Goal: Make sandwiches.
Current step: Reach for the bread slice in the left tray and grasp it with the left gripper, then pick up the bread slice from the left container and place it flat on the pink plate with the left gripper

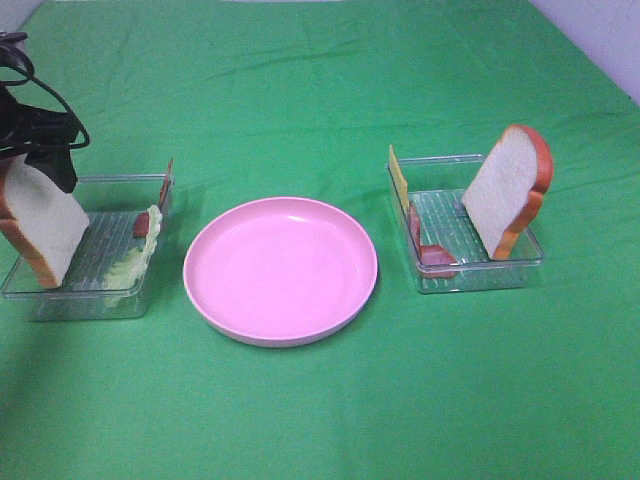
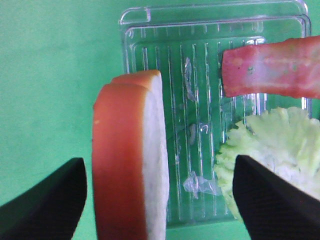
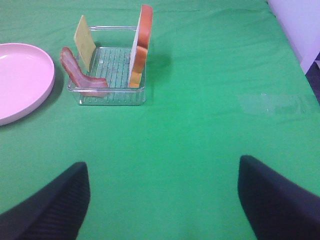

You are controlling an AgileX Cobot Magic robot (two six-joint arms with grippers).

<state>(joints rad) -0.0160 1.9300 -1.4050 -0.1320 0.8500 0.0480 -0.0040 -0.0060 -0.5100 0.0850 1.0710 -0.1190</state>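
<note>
Left end effector (image 2: pixel 157 165) straddles bread slice (image 2: pixel 122 170), clear only wrist-side.

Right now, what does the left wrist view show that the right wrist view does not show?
Only the left wrist view: the left gripper, open above a bread slice standing on edge, plus lettuce and a bacon strip in the left tray. Only the right wrist view: the open right gripper, the right tray with cheese, bent bacon and a second bread slice, and the pink plate. Both: the green cloth.
</note>
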